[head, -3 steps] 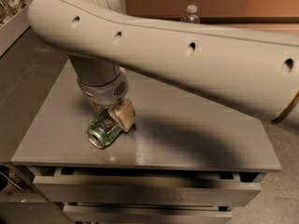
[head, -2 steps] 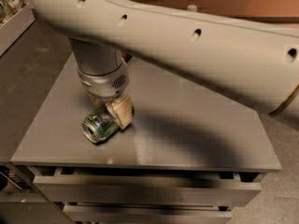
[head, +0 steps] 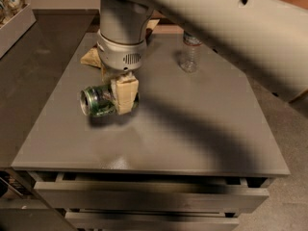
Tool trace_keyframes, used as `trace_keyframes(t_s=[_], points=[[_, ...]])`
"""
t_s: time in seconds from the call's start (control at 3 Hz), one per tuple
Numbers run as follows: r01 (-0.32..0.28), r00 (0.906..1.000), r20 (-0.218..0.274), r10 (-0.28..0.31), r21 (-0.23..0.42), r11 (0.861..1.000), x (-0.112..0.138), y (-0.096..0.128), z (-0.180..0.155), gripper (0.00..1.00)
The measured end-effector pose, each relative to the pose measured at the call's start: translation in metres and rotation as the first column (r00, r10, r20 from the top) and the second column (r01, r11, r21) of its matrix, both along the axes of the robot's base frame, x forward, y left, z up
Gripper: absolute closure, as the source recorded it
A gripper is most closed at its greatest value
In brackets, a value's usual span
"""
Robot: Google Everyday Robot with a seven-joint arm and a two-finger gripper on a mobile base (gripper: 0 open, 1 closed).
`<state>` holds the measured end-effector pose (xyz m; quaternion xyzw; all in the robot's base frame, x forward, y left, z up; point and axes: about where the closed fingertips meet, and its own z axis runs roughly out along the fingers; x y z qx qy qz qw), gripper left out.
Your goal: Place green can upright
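The green can [head: 97, 101] lies on its side at the left of the grey table top [head: 192, 129], its silver end facing left. My gripper [head: 116, 98] hangs from the pale wrist [head: 121, 52] and is shut on the can's right half. One tan finger pad [head: 125, 93] shows in front of the can; the other is hidden behind it. A shadow lies just under the can, which seems to sit at or slightly above the surface. The big pale arm [head: 240, 28] crosses the top right.
A clear plastic water bottle [head: 189, 53] stands upright at the back of the table, right of the wrist. A tan object [head: 90, 58] peeks out behind the wrist at the back left. Drawers [head: 144, 196] sit below the front edge. A tray [head: 14, 18] is at the far left.
The can's silver end has turned from facing the lower left to facing left while in the gripper. The arm has shifted up in the view, and the bottle's lower part now shows.
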<state>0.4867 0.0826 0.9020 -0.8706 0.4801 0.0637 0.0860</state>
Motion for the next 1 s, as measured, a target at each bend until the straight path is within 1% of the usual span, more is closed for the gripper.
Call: trace_keyframes(t_s=[0.33, 0.67, 1.0], points=[[0.158, 0.9867, -0.065, -0.149, 0.166, 0.973, 0.0030, -0.0008, 0.0148, 1.00], [0.271, 0.9612, -0.136, -0.240, 0.308, 0.912, 0.0053, 0.0000, 0.0222, 1.00], [0.380, 0.9229, -0.237, -0.303, 0.431, 0.819, 0.0068, 0.0007, 0.0238, 1.00]])
